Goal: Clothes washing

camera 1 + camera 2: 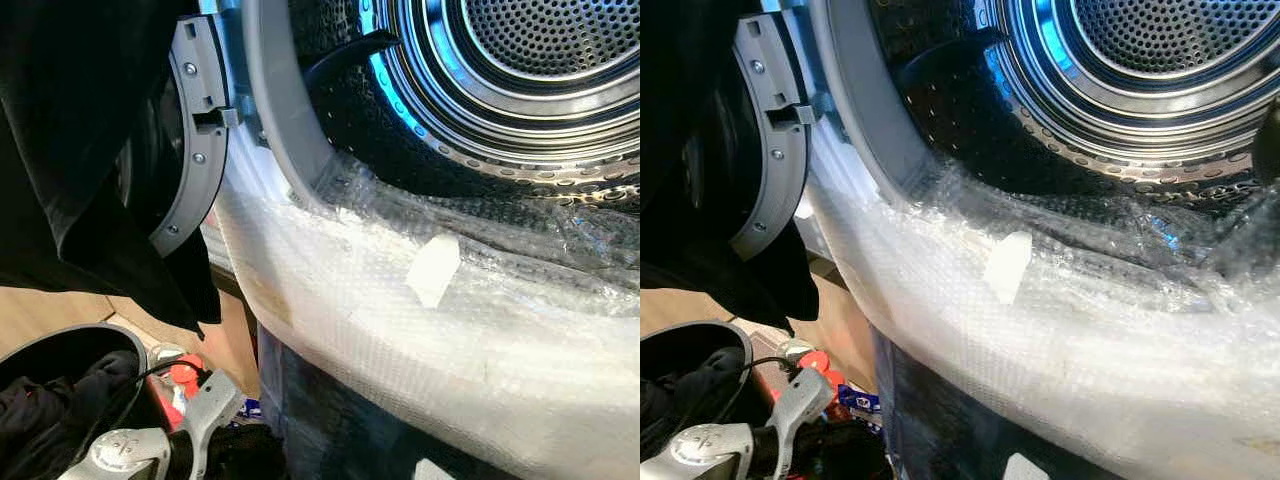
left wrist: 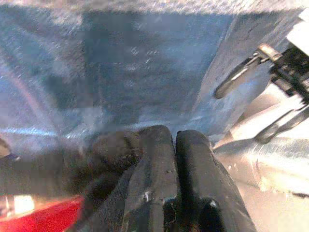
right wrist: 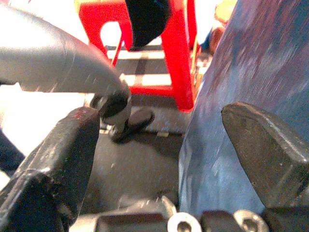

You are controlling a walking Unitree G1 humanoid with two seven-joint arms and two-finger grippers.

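Left gripper: fingers pressed together with no gap, dark cloth bunched against one finger, a blue-grey panel close ahead of the tips. Right gripper: fingers spread wide, nothing between them; a blue surface runs along one finger, a red stool stands beyond the tips. Farther off, the washer's open drum sits above a rim wrapped in bubble wrap. A black garment hangs beside the door ring.

L claw fingers pressed together, R claw fingers spread wide, both low.
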